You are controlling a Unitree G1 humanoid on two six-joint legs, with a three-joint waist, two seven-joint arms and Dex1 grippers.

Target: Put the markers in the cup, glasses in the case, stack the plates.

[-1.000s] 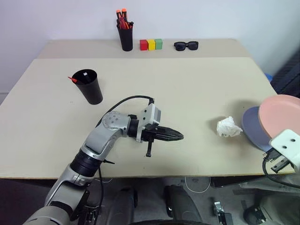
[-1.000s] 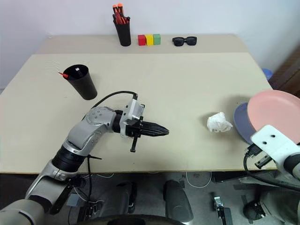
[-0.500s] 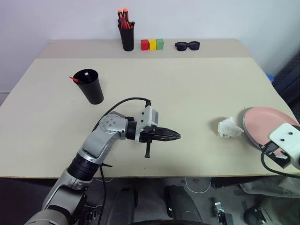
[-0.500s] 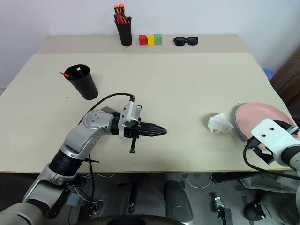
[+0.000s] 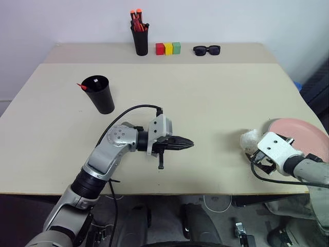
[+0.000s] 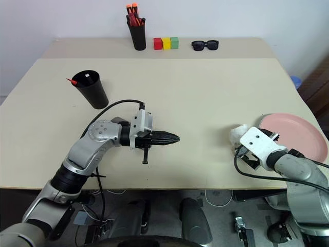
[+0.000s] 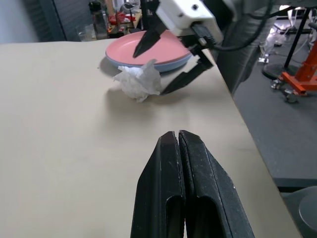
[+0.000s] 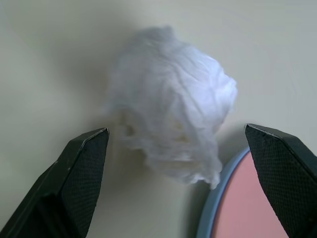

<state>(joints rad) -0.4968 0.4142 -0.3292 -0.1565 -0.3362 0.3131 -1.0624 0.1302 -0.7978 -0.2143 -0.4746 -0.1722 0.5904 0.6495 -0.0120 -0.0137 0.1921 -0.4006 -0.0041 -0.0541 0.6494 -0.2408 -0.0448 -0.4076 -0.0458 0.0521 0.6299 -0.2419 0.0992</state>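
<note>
The salmon pink plate (image 5: 303, 135) lies on the light blue plate (image 7: 124, 62) at the table's right edge. My right gripper (image 8: 174, 131) is open just left of them, its black fingers (image 7: 184, 81) spread on either side of a crumpled white tissue (image 8: 171, 124). Near the front middle of the table my left gripper (image 5: 190, 144) is shut and empty, pointing right. The wide black cup (image 5: 101, 96) stands at the left; a red-tipped marker (image 5: 80, 86) sticks out over its rim and a white marker end (image 5: 94, 81) shows inside. The case is out of view.
At the back stand a narrow black pen pot (image 5: 140, 42) with orange-capped pens, three coloured blocks (image 5: 168, 49) and black sunglasses (image 5: 206, 50). The table's right edge (image 6: 313, 164) runs close by the plates.
The pink plate, held up and tilted over the blue one a second ago, now lies flat on it. My right gripper let it go, opened and moved left to the tissue. The left arm has moved only a little.
</note>
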